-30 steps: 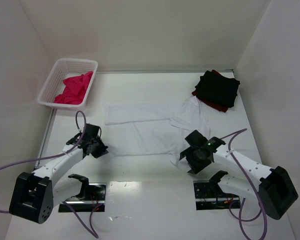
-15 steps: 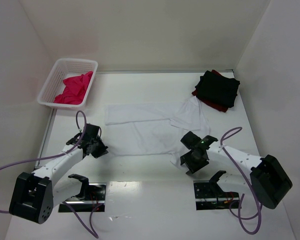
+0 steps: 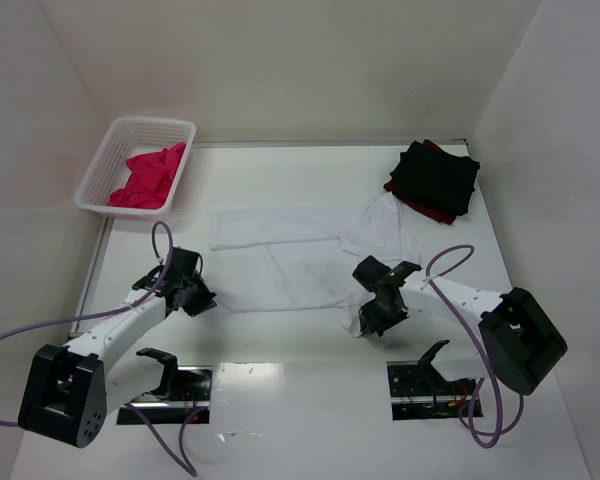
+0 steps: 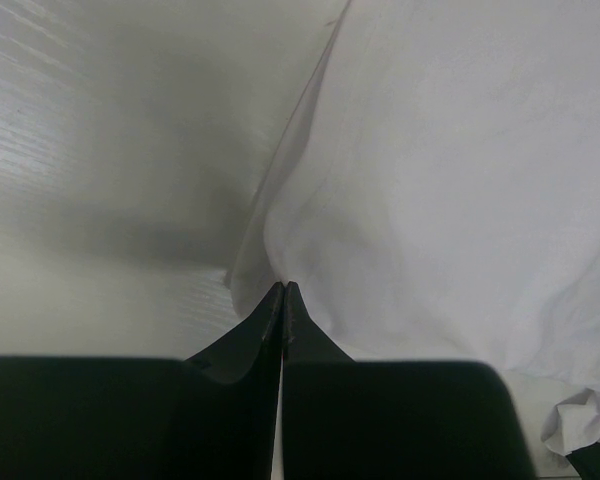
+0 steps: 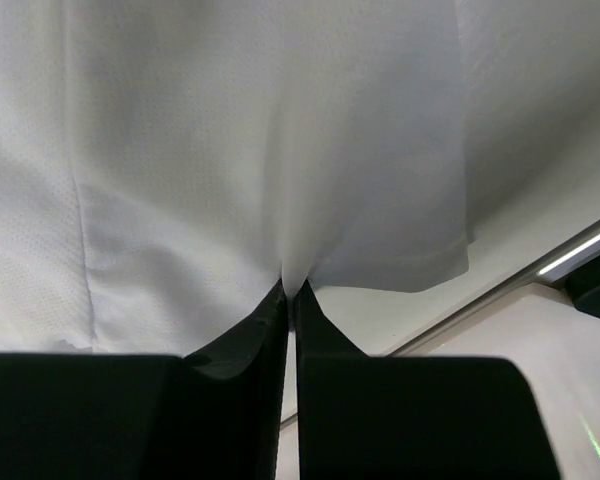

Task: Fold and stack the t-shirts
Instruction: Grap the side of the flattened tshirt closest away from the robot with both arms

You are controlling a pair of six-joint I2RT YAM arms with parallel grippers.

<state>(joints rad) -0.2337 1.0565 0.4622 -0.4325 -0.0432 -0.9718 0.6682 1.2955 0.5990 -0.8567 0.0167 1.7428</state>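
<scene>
Because a fold needs 2 held points, the left fingers [image 4: 252, 335] are clamped on the near-left hem of the white t-shirt [image 3: 290, 265], and the right fingers [image 5: 322, 335] are pinched shut on its near-right edge; cloth puckers into both tips. The shirt lies spread across the middle of the tabletop [image 3: 310, 180], probably ready to be lifted and doubled over. At far right a folded black t-shirt [image 3: 435, 178] rests on a dark red t-shirt [image 3: 410, 206], so the stack is begun. A pink t-shirt [image 3: 145, 178] waits in the basket [image 3: 152, 121] at far left. Plain white walls [image 3: 300, 70] enclose 3 sides.
</scene>
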